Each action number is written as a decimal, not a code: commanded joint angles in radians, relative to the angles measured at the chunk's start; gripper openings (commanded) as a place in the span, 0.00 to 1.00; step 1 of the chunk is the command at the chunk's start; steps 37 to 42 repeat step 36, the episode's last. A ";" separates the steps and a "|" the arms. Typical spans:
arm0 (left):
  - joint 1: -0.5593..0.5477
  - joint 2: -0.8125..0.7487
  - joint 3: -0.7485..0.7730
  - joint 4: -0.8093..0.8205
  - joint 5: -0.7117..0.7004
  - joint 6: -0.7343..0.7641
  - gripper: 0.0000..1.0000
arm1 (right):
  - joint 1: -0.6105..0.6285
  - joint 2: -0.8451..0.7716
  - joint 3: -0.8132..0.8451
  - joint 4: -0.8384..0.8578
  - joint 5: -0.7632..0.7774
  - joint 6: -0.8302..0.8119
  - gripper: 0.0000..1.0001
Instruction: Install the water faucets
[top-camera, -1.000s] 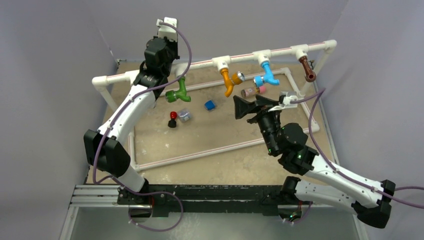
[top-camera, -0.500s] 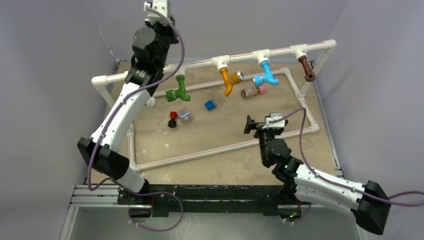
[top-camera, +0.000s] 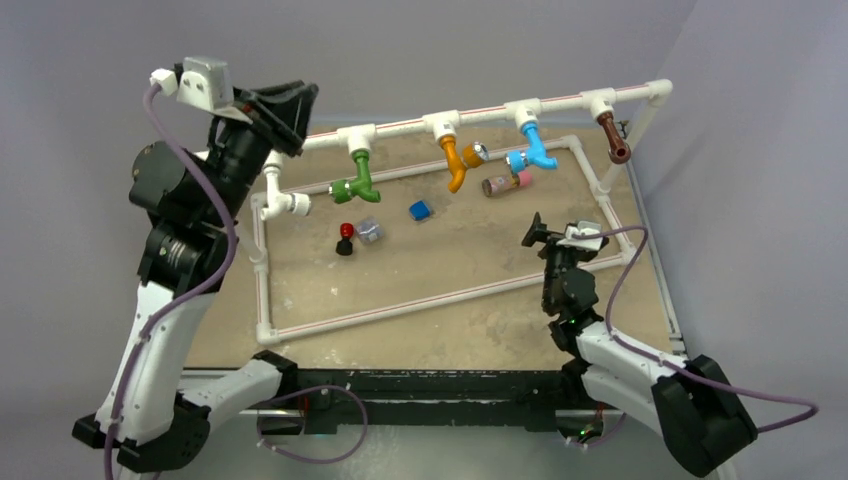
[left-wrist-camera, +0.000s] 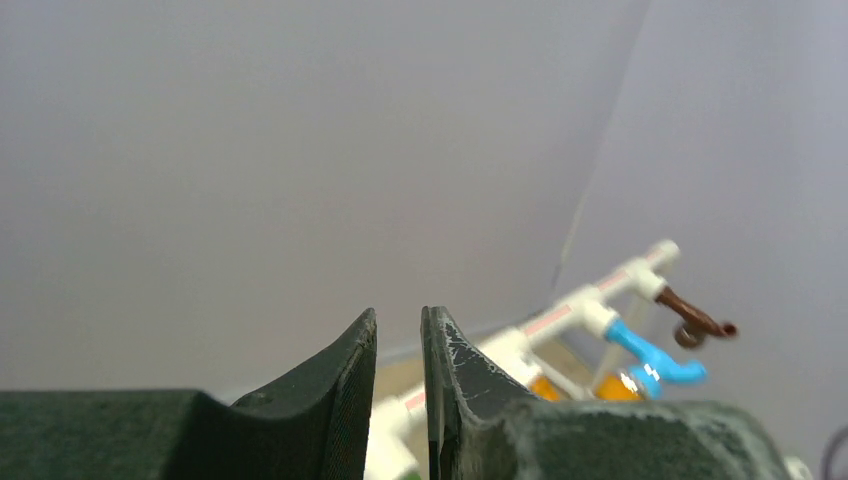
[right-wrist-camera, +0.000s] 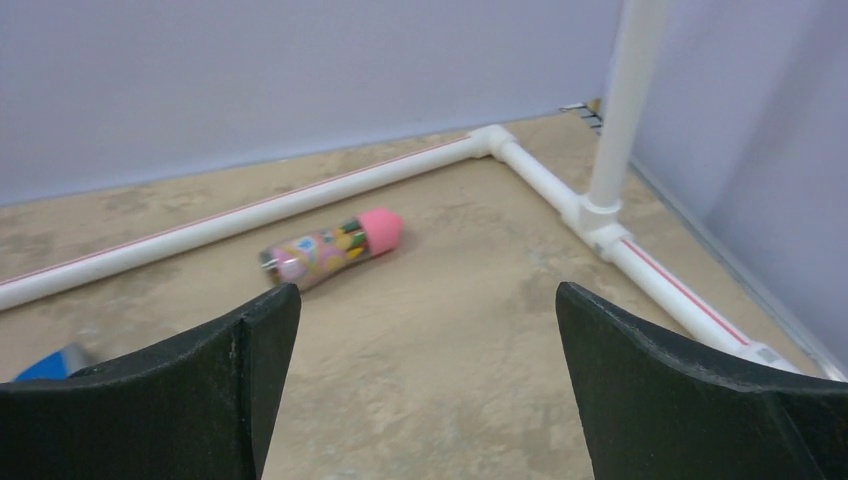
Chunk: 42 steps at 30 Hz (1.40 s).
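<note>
From above, you see five fittings hanging stem-up from the tees of the raised white pipe (top-camera: 400, 128): the white faucet, green faucet (top-camera: 356, 180), orange faucet (top-camera: 455, 162), blue faucet (top-camera: 531, 150) and brown faucet (top-camera: 614, 138). Your left gripper (top-camera: 306, 96) hangs high, level with that pipe, with the green faucet just to its right and lower. Your right gripper (top-camera: 534, 232) sits low, the blue and brown faucets well beyond it.

Through the left wrist, the left gripper (left-wrist-camera: 398, 322) is pinched almost closed on nothing; the brown faucet (left-wrist-camera: 697, 322) and blue faucet (left-wrist-camera: 655, 355) lie far off right.

Through the right wrist, the right gripper (right-wrist-camera: 425, 300) gapes wide and empty, and only the pink-capped cylinder (right-wrist-camera: 330, 247) lies ahead, with no faucet in sight
</note>
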<state>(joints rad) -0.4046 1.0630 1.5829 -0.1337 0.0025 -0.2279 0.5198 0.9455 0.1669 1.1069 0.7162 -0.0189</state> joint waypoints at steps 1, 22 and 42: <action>0.000 -0.081 -0.065 -0.250 0.208 -0.096 0.22 | -0.137 0.062 -0.019 0.186 -0.130 0.056 0.99; 0.000 -0.585 -0.461 -0.695 0.192 -0.192 0.27 | -0.341 0.643 0.040 0.708 -0.218 0.100 0.99; 0.000 -0.777 -0.379 -0.540 0.098 -0.170 0.34 | -0.366 0.643 0.072 0.640 -0.263 0.118 0.99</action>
